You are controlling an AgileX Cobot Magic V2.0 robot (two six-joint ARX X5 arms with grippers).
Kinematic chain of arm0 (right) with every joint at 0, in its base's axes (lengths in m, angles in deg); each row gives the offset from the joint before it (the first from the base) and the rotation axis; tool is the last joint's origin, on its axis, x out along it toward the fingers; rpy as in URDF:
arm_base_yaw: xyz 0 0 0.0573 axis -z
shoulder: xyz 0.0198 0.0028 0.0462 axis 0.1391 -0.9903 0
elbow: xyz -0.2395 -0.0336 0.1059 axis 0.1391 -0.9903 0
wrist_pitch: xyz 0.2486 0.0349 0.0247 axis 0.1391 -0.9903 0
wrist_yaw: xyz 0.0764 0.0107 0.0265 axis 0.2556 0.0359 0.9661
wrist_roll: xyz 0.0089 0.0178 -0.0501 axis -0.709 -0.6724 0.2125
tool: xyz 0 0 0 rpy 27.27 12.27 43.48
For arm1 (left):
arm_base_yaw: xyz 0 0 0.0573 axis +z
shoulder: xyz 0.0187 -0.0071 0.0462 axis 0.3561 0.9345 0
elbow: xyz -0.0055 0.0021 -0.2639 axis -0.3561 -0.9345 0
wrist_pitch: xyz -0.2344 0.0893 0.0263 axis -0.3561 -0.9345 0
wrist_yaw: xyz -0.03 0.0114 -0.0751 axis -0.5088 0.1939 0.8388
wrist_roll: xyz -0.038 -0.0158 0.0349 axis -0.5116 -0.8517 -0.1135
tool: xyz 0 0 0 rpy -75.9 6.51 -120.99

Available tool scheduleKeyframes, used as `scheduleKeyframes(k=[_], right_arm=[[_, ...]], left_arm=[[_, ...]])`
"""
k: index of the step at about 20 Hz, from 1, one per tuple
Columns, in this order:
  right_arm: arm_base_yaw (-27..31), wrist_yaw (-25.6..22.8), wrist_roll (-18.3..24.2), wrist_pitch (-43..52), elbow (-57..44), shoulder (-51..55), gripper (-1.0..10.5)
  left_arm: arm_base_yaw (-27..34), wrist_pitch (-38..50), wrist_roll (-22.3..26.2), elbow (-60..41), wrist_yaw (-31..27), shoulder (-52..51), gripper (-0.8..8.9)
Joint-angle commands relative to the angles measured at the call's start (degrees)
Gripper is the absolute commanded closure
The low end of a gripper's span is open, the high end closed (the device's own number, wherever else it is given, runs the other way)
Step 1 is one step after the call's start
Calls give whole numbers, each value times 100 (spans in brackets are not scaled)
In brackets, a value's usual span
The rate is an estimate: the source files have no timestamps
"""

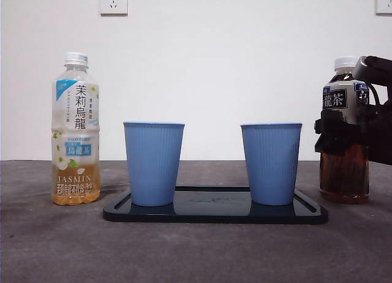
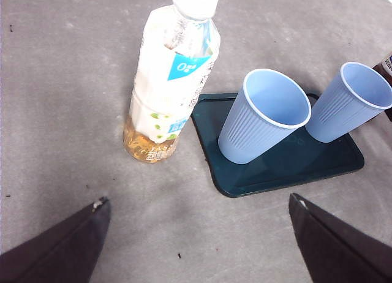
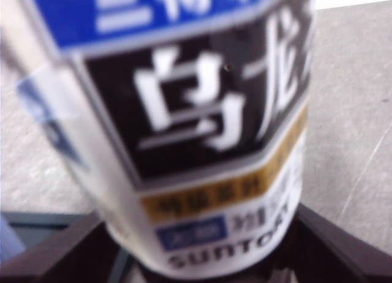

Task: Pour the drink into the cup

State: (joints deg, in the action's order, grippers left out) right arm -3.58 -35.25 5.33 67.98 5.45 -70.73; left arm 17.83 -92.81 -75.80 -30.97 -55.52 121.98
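Grey table under a white wall: two bottles flank a tray with two cups, and the right gripper is closing around the dark bottle.

At far left the jasmine bottle (image 1: 75, 130) stands upright and capped, a little amber tea in its base; the left gripper (image 2: 196, 237) hovers on its near side, jaws spread wide and holding nothing. To its right the tray (image 1: 214, 214) carries the left cup (image 1: 153, 163) and the right cup (image 1: 271, 163), both upright, mouths up and apart from each other. At far right the dark bottle (image 1: 345, 133) stands upright just beside the tray, white cap on, with the right gripper (image 1: 343, 133) closing around it below the label. The right cup lies directly left of that bottle, so I judge a pour means carrying it leftward and tipping its vertical axis toward that mouth, once the cap is dealt with.
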Motion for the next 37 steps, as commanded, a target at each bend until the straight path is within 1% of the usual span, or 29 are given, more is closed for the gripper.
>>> scheduleKeyframes(k=[1,4,8,9,10,12,14,16,18,21,24,26,27,30,33,37], right_arm=[[-17,-85,76,83,59,-111,673],[-17,-83,79,105,59,-109,744],[-17,-22,98,175,59,-26,773],[-17,-20,190,155,59,44,799],[-17,-20,219,103,59,131,802],[-17,-22,229,-118,59,424,802],[-17,-46,352,-476,63,881,802],[-17,-90,538,-1154,138,1462,802],[-17,-103,903,-2363,428,2098,802],[-26,-321,1628,-4395,1215,2761,802],[-31,-581,2468,-6231,2216,3001,802],[-37,-758,3010,-7187,2769,3001,803],[-52,-855,3237,-7499,2944,2999,805],[-164,-1491,4103,-8096,3217,2999,806],[-341,-2116,4826,-8378,3233,2999,806],[-614,-2806,5672,-8417,3233,2999,806]], left_arm=[[-4,57,4,103,20,15,345],[-4,57,4,103,20,15,345],[-4,57,7,103,15,15,345],[-4,57,9,103,15,15,345],[-4,57,13,103,15,15,345],[-4,61,28,103,13,15,345],[-4,66,46,103,11,15,345],[-4,66,46,103,9,15,345],[-4,70,46,103,9,15,345],[-4,76,46,103,9,15,345],[-4,92,46,103,9,15,345],[-4,92,44,103,9,15,345],[-4,94,44,103,9,15,345],[-4,94,44,103,9,15,345],[-4,101,44,103,9,15,345],[-7,107,46,103,9,15,345]])
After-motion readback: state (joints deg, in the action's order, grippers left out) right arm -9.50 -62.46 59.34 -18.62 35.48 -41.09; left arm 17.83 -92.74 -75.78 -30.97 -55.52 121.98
